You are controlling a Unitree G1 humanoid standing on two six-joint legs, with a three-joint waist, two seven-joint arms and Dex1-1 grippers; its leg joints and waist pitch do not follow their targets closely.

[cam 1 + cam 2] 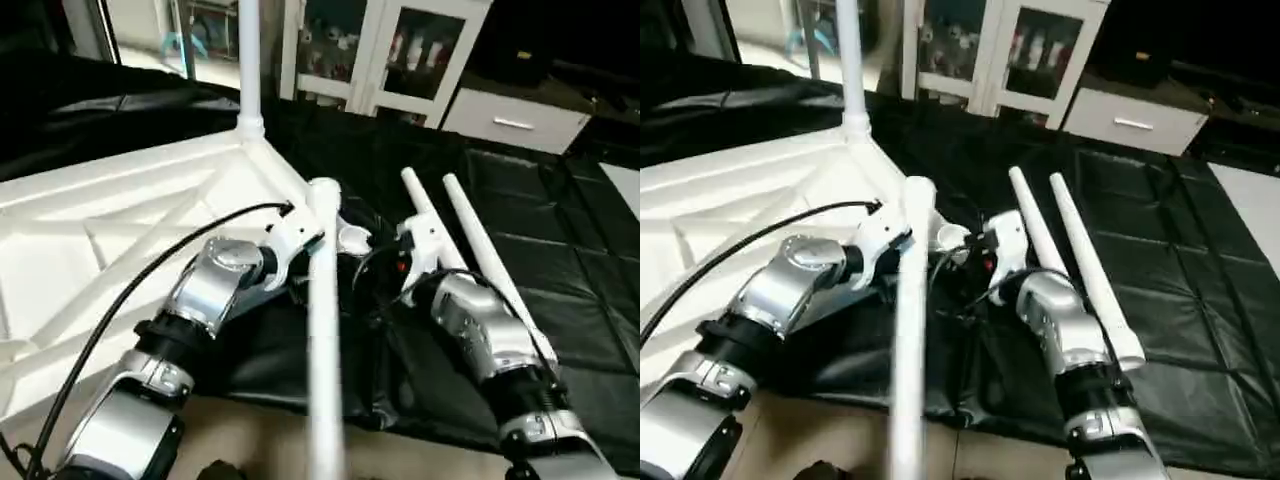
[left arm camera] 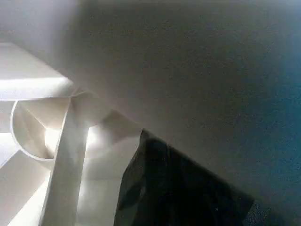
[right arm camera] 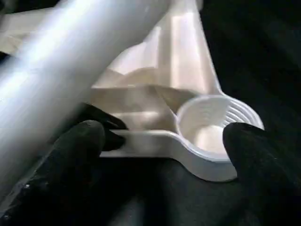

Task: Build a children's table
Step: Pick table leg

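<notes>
The top (image 1: 120, 220) lies underside-up on black matting (image 1: 1180, 290), so its sockets face up for the legs. Four legs counted: one upright (image 1: 248, 60) in the far corner, two loose (image 1: 1070, 270) on the matting, one (image 1: 323, 330) slanted toward the near socket (image 3: 211, 127). The left claw (image 1: 300, 235) seems to pinch that leg, though its fingers are hidden. The right claw (image 3: 164, 155) is spread just short of the socket, probably to steady it.

White leg tube (image 2: 197, 80) crosses close, 10 to 4 o'clock; ribbed underside (image 2: 66, 155) and round socket (image 2: 33, 132) at 8 o'clock.
</notes>
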